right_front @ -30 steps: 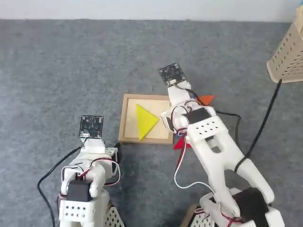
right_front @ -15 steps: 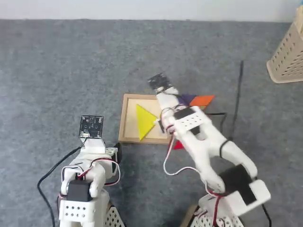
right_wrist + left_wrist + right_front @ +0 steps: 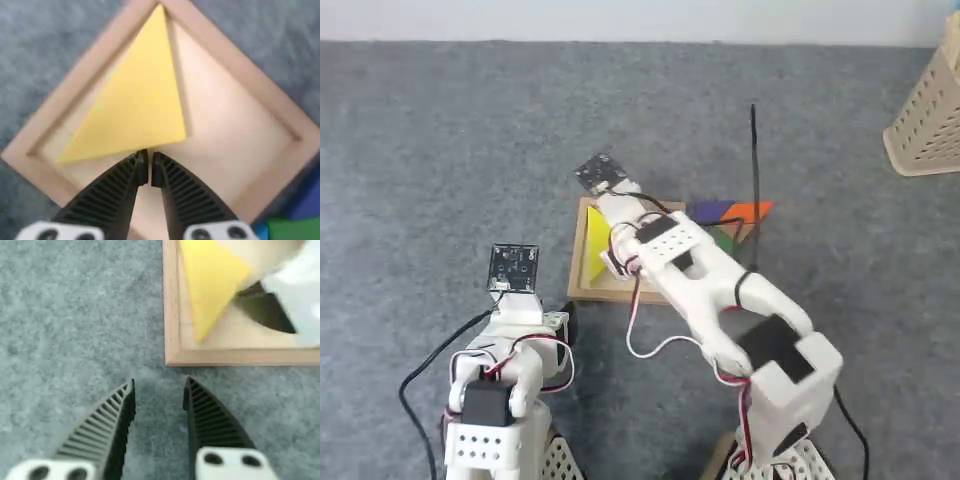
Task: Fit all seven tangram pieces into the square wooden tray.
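The square wooden tray (image 3: 582, 291) lies on grey carpet at mid table. A yellow triangle (image 3: 595, 238) lies flat inside it, along its left wall. My right arm (image 3: 690, 270) stretches over the tray. Its gripper (image 3: 146, 158) is shut, with the tips at the edge of the yellow triangle (image 3: 135, 112) on the tray floor (image 3: 225, 130). Purple (image 3: 713, 210), orange (image 3: 752, 210) and green (image 3: 725, 238) pieces lie just right of the tray. My left gripper (image 3: 159, 388) stands open and holds nothing, on the carpet just short of the tray's near rim (image 3: 225, 357).
A beige perforated basket (image 3: 928, 110) stands at the far right edge. A black cable (image 3: 755, 170) rises beside the loose pieces. The left arm (image 3: 500, 350) sits at the near left, with open carpet to the left and beyond the tray.
My right arm has swung left across the tray. The yellow triangle slid from the tray's middle to its left wall. The left arm stayed still.
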Controlling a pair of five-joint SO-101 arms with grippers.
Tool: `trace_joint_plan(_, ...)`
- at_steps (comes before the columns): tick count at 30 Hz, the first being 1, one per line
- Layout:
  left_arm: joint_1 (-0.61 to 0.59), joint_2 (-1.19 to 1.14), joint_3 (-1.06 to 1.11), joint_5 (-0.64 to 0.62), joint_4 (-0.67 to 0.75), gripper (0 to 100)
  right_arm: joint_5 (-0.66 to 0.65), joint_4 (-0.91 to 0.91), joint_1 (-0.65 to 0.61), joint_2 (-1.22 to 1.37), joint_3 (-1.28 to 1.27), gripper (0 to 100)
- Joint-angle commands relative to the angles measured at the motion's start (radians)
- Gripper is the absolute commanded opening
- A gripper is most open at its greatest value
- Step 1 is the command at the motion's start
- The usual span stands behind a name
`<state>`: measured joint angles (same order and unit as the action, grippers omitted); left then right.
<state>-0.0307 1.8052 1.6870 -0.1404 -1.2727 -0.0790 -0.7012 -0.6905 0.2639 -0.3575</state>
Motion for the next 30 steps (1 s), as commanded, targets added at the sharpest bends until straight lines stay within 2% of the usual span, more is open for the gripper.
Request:
trace_joint_plan(1, -0.006, 0.020, -0.002, -0.008, 0.006, 15, -0.021, -0.039, -0.045, 0.028, 0.129, 3.8)
trace_joint_plan(10, -0.006, 0.020, -0.002, -0.008, 0.006, 15, -0.025, -0.133, -0.039, -0.016, 0.161, 3.8)
trace_joint_plan(16, -0.006, 0.020, -0.002, -0.008, 0.006, 15, -0.020, -0.148, 0.096, -0.114, 0.071, 3.8)
trace_joint_plan(21, -0.006, 0.020, -0.002, -0.008, 0.006, 15, -0.020, -0.074, 0.194, -0.048, 0.032, 3.8)
trace_joint_plan(30, -0.006, 0.020, -0.002, -0.008, 0.006, 15, -0.023, -0.093, 0.352, -0.002, 0.081, 3.8)
